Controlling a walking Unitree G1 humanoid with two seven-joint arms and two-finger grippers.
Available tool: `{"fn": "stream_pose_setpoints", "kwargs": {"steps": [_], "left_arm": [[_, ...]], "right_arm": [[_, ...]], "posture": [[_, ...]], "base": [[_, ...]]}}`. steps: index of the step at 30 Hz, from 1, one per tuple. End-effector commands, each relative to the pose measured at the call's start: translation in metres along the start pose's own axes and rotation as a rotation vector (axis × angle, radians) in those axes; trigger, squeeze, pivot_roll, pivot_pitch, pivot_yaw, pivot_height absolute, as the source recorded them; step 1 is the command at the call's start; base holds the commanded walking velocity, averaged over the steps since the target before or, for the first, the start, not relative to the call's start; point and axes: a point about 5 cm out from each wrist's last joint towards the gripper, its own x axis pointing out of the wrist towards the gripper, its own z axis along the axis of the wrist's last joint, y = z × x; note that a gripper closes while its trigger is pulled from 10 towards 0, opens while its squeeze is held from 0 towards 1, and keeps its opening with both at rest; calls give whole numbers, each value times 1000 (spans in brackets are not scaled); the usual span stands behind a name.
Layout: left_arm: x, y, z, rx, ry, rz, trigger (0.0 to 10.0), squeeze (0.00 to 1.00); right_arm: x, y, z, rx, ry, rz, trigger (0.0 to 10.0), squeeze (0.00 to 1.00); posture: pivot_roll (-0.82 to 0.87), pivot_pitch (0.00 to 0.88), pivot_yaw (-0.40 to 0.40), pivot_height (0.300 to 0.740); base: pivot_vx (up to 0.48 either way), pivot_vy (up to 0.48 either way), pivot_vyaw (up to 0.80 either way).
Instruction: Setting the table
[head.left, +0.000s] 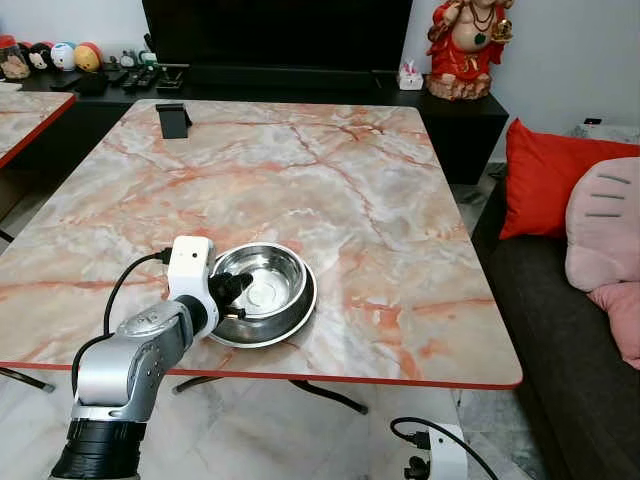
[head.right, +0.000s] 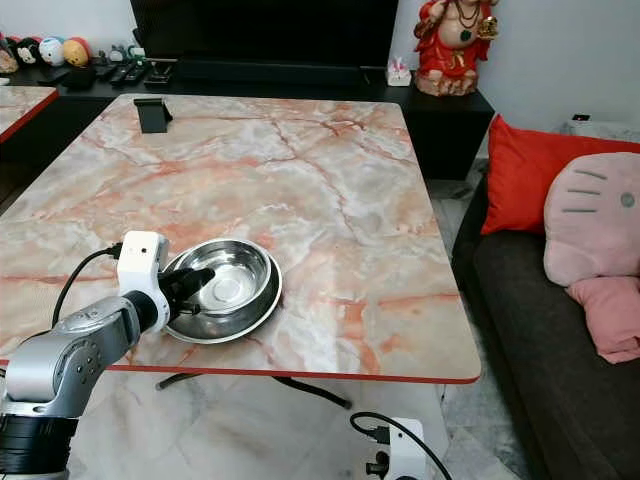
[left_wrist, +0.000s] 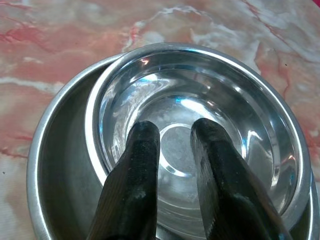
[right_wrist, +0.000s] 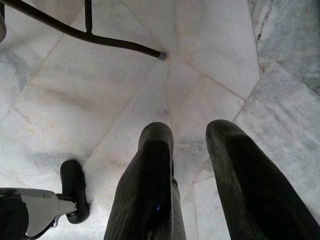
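Table: a marble-topped table (head.left: 330, 190) with pink and orange veins and a red edge stands before me.
Bowls: a small steel bowl (left_wrist: 200, 135) sits nested inside a wider steel bowl (left_wrist: 55, 170); the pair rests on the table top close to the near edge, near its middle.
My left gripper: my left gripper (head.left: 238, 292) reaches in over the left rim of the bowls. In the left wrist view my two black fingers (left_wrist: 135, 185) hang above the inner bowl's polished floor with a narrow gap between them, parted and holding nothing. I cannot tell whether they touch the metal.
My left arm: my silver left arm (head.left: 130, 360) comes up from below the near edge, with a white camera block (head.left: 190, 265) at the wrist and a black cable (head.left: 115, 300) looping off it.
My right gripper: my right gripper (right_wrist: 192, 185) hangs low over the pale marble floor (right_wrist: 100, 100), fingers apart and empty, near a black table leg (right_wrist: 100, 37).
Far edge of the table: a small black stand (head.left: 174, 120) sits near the far left corner.
Beyond the table: a dark cabinet (head.left: 450, 120) carries a red figurine (head.left: 468, 45) and small toys (head.left: 60, 55).
Right of the table: a dark sofa (head.left: 560, 330) holds a red cushion (head.left: 540, 175) and pink pillows (head.left: 605, 230).
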Motion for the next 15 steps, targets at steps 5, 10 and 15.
{"fn": "stream_pose_setpoints", "kwargs": {"steps": [5,10,15], "left_arm": [[1,1,0,22,26,16,10000,0],[1,2,0,31,32,30,10000,0],[1,6,-1,35,38,57,10000,0]], "right_arm": [[0,-2,0,-9,7,-4,10000,0],[0,-2,0,-10,8,-3,10000,0],[0,-2,0,-11,8,-3,10000,0]], "posture": [[52,0,-36,740],[52,0,-36,740],[52,0,-36,740]], "base": [[0,0,0],[0,0,0],[0,0,0]]}}
